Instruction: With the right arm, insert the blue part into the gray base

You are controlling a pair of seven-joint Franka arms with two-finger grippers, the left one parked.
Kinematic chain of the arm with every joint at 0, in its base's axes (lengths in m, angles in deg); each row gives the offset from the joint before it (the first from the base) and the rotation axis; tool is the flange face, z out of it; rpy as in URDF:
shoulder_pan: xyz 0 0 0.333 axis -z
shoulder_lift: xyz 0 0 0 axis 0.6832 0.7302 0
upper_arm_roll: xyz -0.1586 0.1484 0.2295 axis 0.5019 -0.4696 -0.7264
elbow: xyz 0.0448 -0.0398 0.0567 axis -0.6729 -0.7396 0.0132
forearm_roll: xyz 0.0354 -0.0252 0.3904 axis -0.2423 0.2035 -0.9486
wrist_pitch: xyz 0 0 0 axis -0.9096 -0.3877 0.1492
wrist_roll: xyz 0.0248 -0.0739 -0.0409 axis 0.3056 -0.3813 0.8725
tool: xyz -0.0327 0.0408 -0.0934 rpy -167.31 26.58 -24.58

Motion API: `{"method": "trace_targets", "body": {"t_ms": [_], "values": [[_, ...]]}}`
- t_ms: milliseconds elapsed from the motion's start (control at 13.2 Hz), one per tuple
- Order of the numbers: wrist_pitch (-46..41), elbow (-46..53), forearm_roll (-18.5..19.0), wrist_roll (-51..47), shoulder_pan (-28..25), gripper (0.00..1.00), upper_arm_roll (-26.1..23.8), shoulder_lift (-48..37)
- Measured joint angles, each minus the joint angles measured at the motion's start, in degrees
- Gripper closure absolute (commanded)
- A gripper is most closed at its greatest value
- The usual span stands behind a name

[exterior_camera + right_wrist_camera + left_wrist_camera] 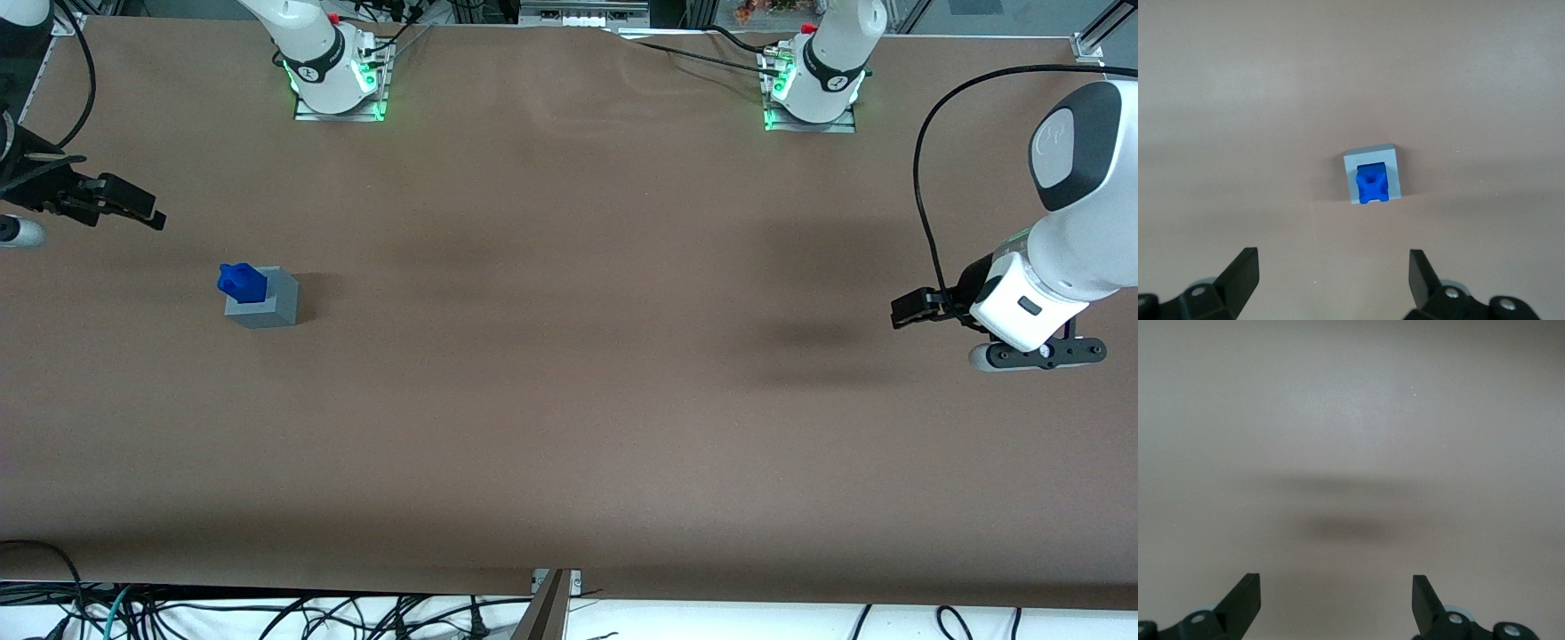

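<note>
Blue part (241, 282) sits proud in gray base (267, 300), near table's working-arm edge; gripper (1331, 280) empty, spread wide, high above. Risk: not fully seated.

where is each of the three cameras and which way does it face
Front view: high, facing both arms, looking down on the table; shows the gripper, away from the blue part sitting in the gray base.
Right wrist view: looks down at blue part in gray base, open fingers showing.
Left wrist view: bare table, parked fingertips.
Front and right wrist views share the parts.
</note>
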Motion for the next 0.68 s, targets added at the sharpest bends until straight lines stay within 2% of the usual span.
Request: {"method": "trace_targets", "body": {"t_ms": [227,682], "values": [[0.2,1.1,2.1,-1.0,0.0,0.01,-1.2,0.5],[0.2,1.8,2.1,-1.4,0.0,0.01,-1.5,1.4]]}}
